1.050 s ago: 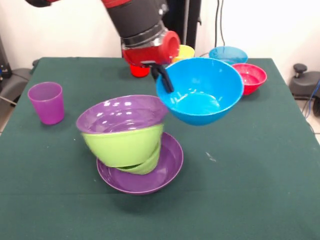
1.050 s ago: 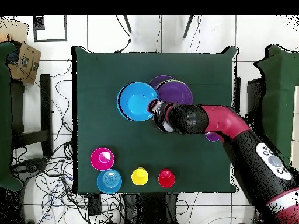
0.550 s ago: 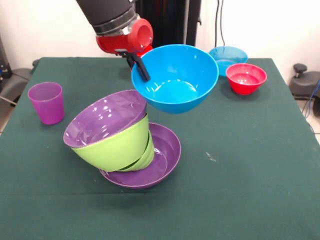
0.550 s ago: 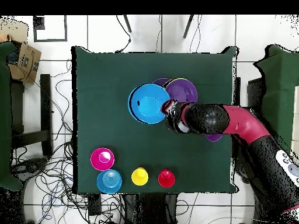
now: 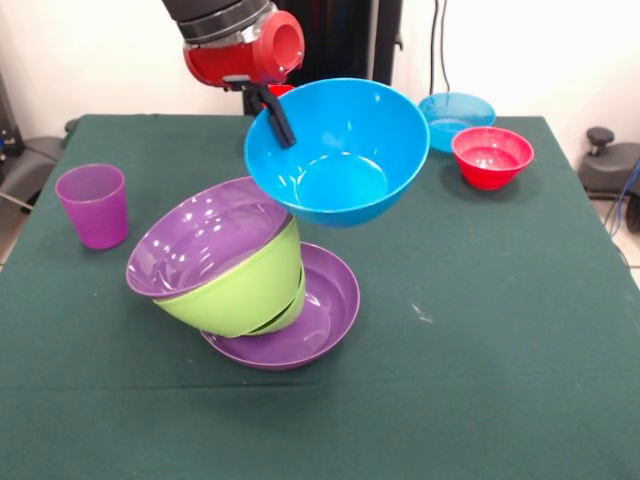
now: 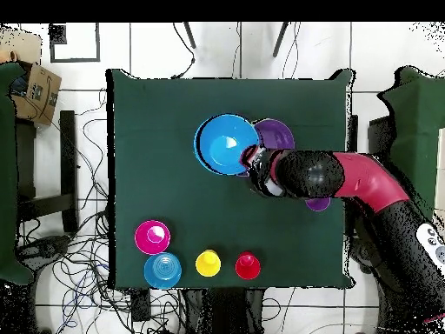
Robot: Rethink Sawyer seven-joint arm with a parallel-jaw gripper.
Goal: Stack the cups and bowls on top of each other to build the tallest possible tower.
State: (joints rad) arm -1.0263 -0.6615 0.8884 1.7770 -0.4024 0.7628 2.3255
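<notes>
You have a dark green cloth-covered table [image 5: 520,330] with white walls behind it and cables on the tiled floor around it. Near the table's middle sits the tower [image 5: 245,280]: a large glossy purple plastic bowl [image 5: 320,325] flat on the cloth, a lime green plastic bowl [image 5: 240,290] tilted in it, and a second large purple bowl [image 5: 195,240] nested in that, leaning toward 9 o'clock in the front view. The black gripper [image 5: 275,112] is clamped on the rim of the large blue plastic bowl [image 5: 340,150], held in the air above the tower's 1 o'clock side. A translucent purple plastic cup [image 5: 93,205] stands at 9 o'clock. A small red bowl [image 5: 491,156] and a light blue bowl [image 5: 456,112] sit at 1 o'clock. Overhead, a yellow cup [image 6: 208,263] and red cup [image 6: 248,265] stand at 6 o'clock.
</notes>
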